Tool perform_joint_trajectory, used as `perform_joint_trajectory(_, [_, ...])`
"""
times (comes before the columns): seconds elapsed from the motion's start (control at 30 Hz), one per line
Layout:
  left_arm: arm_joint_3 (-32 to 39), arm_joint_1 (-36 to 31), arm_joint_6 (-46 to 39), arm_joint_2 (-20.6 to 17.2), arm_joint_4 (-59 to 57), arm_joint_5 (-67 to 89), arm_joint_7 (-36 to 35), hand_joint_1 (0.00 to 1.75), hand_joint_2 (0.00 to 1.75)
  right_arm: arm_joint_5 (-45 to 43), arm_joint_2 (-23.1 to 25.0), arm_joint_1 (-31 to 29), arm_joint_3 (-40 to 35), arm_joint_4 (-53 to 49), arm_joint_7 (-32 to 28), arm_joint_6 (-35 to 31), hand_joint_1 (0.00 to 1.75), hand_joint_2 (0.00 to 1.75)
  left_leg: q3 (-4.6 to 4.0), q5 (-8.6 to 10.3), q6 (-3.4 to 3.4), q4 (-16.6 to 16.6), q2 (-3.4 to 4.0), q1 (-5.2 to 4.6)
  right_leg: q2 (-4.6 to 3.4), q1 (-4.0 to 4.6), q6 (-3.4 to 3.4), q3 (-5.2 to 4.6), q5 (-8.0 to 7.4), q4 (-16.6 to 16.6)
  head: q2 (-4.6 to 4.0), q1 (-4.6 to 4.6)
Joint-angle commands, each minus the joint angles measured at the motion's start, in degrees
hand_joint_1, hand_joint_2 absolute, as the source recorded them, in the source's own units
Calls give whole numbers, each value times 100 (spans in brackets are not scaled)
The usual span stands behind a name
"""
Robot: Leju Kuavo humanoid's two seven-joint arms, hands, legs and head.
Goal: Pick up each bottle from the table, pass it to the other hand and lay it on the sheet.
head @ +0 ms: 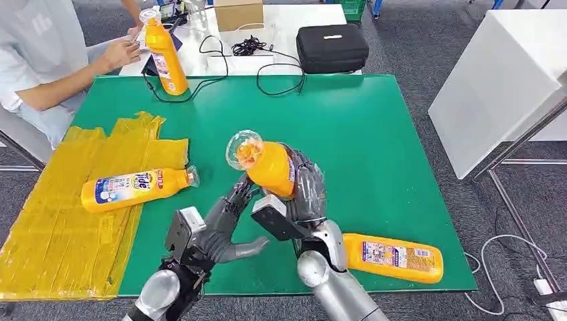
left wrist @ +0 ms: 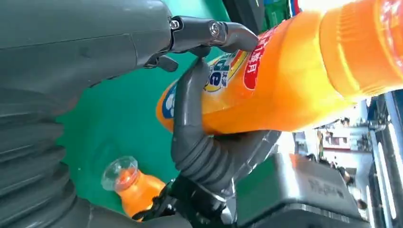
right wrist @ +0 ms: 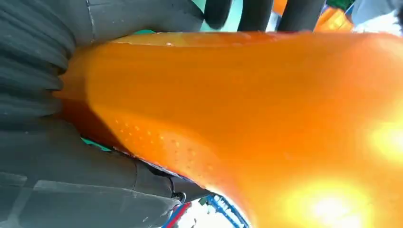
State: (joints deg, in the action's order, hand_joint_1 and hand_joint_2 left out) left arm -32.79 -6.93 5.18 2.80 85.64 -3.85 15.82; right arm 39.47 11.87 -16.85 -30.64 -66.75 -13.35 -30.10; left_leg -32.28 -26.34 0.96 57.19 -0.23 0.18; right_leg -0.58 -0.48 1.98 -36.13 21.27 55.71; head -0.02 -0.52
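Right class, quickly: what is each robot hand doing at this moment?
Left robot hand: open, fingers reaching up beside the bottle, holding nothing.
Right robot hand: holding the orange plastic bottle with clear cap.

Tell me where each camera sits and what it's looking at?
Head view: high up, looking down at the green table; both arms show, right hand holding the raised bottle.
Left wrist view: behind the left hand, facing that bottle.
Right wrist view: behind the right hand, pressed close to it.
All three share the raised bottle.
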Motion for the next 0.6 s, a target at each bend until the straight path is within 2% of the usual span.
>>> perform_joint_trajectory(0.03, [64, -120, -234, 73, -340, -68, 35, 0, 175, -58, 45, -173, -970, 559, 31, 318, 175, 175, 38, -13, -6, -7, 7, 5, -1, 7, -6, 36, 11, -7, 0, 0])
perform_joint_trajectory(0.1, [178, -45, -396, 100, -163, -107, 194, 0, 175, -44, -18, -153, -1058, 507, 58, 303, 175, 175, 14, -3, -2, -5, 1, 1, 2, 2, -2, 14, 3, -4, 0, 0])
perform_joint_trajectory(0.3, [319, -48, -981, 157, 35, 104, 340, 0, 175, -145, -23, -141, -1130, 555, 66, 362, 175, 175, 27, -10, -3, -2, -1, 6, 7, 7, -4, 28, 10, -4, 0, 0])
perform_joint_trajectory(0.6, [492, -80, -1067, 107, 167, -13, 352, 0, 175, -134, -9, -168, -1167, 656, 74, 370, 175, 175, 32, -12, -5, -3, -1, 6, 7, 7, -6, 33, 12, -3, 0, -2])
